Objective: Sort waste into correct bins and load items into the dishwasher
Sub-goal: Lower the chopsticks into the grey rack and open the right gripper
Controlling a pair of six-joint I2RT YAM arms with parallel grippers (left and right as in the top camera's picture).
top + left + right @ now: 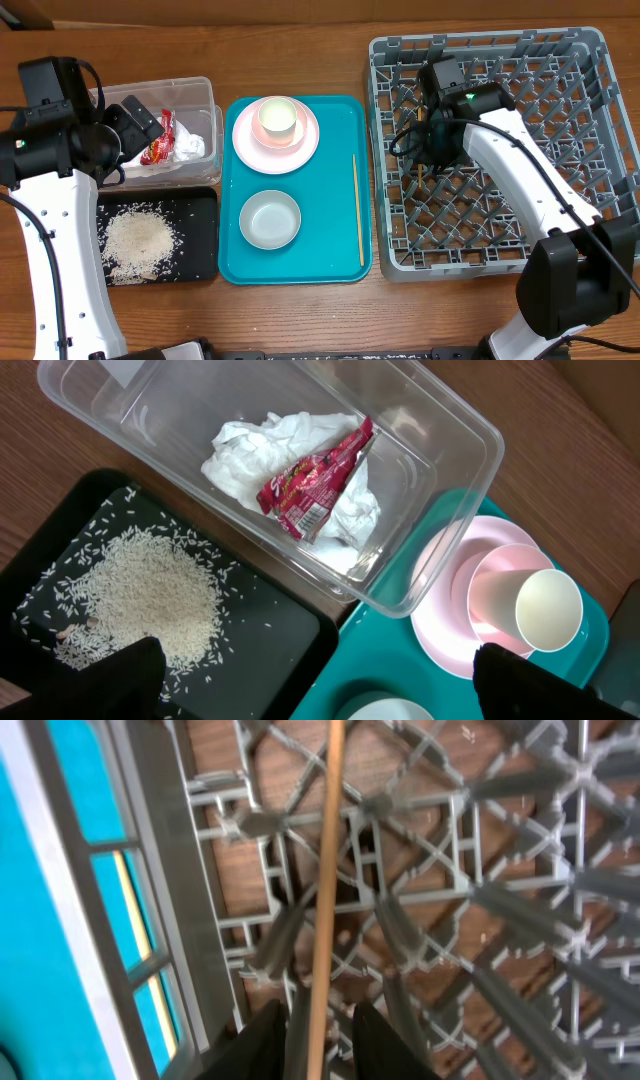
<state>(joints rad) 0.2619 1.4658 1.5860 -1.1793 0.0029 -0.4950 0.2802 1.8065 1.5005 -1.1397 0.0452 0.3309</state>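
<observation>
nearest the robot's side of the desk [300,60], on the left, a shallow black tray [200,200] holds a loose heap of white rice crumbs [140,240], with stray grains scattered around it. just beside it to the right lies a teal tray [330,260]. at its near end sits a pale grey-white bowl [270,220], upright. along the teal tray's right edge lies the other chopstick [357,210], pointing lengthwise from near to far.

further back on the teal tray rests the round pink plate [245,140], and the small cup [278,118] stands on it, mouth up.

behind the black tray stands the clear tub [195,90], which holds the crumpled white napkin [190,148] with the red wrapper [160,150] lying on top of it. the left gripper [335,685] hangs above this corner, its fingers [130,680] spread as wide as they go, with nothing between them.

on the right, the grey dish rack [590,240] runs from the near edge to the far one, just beside the teal tray. the right gripper [320,1045] is over the rack's far left part, pointing down among the pegs. its fingers [265,1040] are drawn in close on a wooden chopstick [325,870], which lies lengthwise along the rack from near to far.
</observation>
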